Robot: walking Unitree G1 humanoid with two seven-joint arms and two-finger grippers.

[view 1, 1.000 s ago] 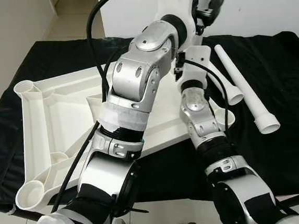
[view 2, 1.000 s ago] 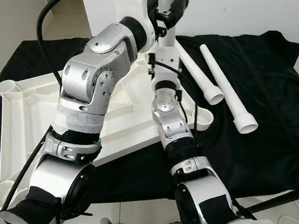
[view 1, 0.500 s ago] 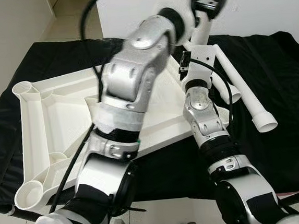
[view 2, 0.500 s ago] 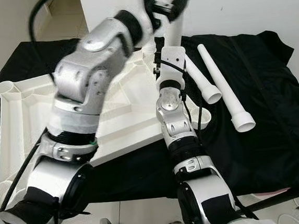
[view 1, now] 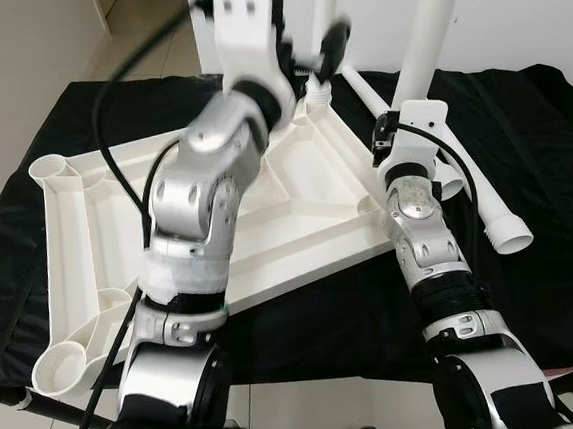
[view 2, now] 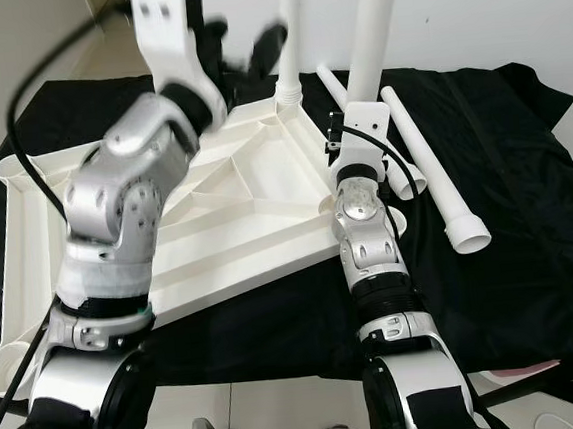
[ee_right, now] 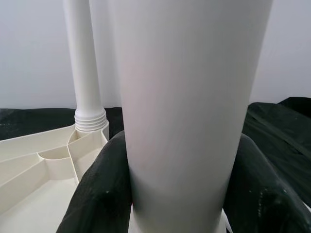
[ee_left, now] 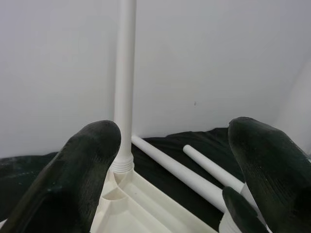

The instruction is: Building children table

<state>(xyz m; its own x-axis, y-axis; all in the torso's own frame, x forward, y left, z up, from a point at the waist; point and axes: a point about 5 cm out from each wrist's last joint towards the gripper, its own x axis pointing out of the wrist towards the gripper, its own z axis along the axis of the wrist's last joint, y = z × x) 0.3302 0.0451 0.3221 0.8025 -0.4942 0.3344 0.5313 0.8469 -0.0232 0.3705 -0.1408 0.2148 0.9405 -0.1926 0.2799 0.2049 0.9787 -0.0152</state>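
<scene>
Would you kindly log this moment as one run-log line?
right tool: shut on upright leg | left tool: open, facing far-corner leg | two legs lying on cloth

A black cloth [view 1: 563,281] covers the desk. Behind it, at the top, stands a plain white wall [view 2: 509,4]. Pale floor tiles [view 1: 145,31] show in the upper left.

My left arm [view 1: 199,192] has swung to the left in the head views, so more of the white table frame [view 1: 294,189] shows now. The left pincer [ee_left: 170,160] is open, backed off the upright leg [view 1: 326,15] at the far corner. My right arm [view 1: 416,203] has straightened, and its pincer [ee_right: 187,194] now grips a second leg [view 1: 432,21], raised upright at the frame's right corner.
</scene>
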